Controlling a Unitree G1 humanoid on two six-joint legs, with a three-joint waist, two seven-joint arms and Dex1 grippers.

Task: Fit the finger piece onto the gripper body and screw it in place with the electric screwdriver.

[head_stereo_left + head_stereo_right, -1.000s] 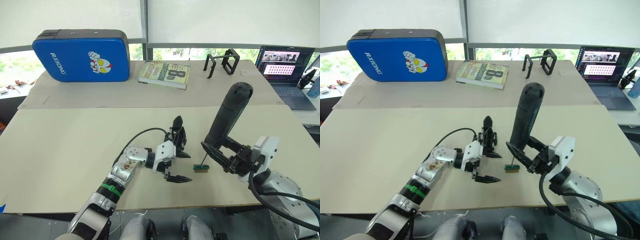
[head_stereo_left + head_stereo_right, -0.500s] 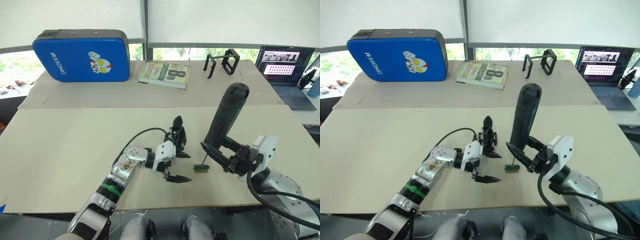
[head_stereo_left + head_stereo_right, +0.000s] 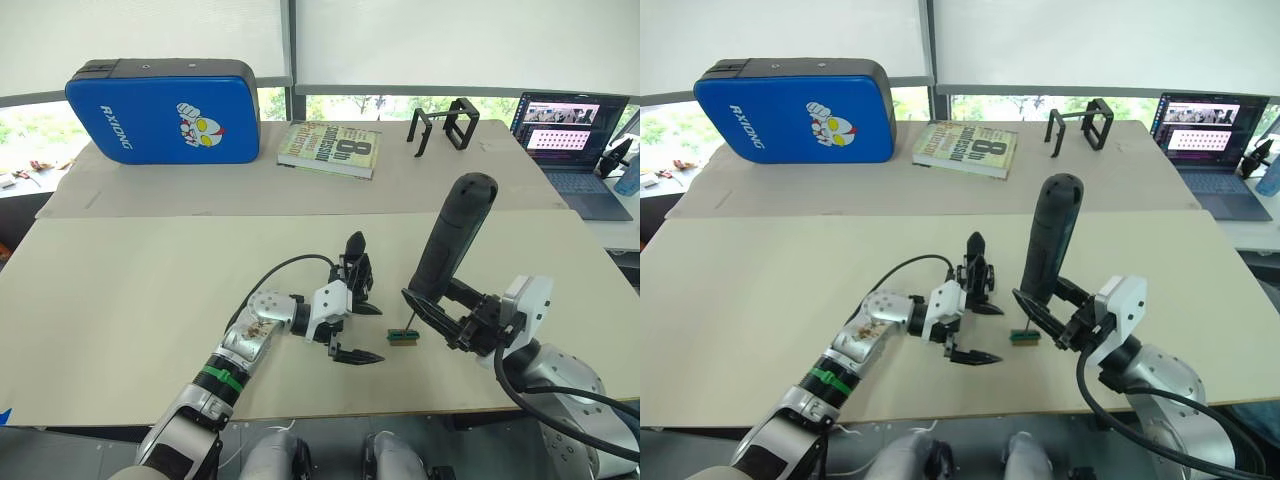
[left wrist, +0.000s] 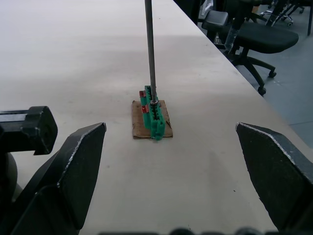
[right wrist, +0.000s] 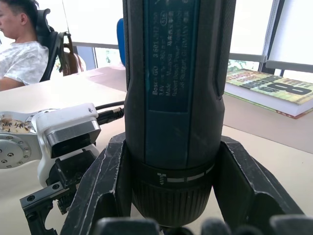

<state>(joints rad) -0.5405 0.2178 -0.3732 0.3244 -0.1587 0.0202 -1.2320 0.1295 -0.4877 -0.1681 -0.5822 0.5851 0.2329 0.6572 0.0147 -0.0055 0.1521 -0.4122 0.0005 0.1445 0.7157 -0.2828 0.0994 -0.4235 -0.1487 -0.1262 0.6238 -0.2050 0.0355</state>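
My right gripper is shut on the electric screwdriver, a thick black cylinder that leans slightly right. Its thin bit comes down onto a tiny green block on a scrap of card. My left gripper lies just left of that block, fingers wide open with nothing between them. Against its far finger, outside the jaws, stands the small black gripper body. The pointed finger piece rises upright from the body's top. In the right wrist view the screwdriver sits between both fingers.
On the far table are a blue case, a book, open black frames and a laptop. The table's front edge runs close below both grippers. A seated person and an office chair are beside the table.
The screwdriver's top has shifted slightly left and down, with the right gripper settling a little. The left gripper, the gripper body and the green block have not moved.
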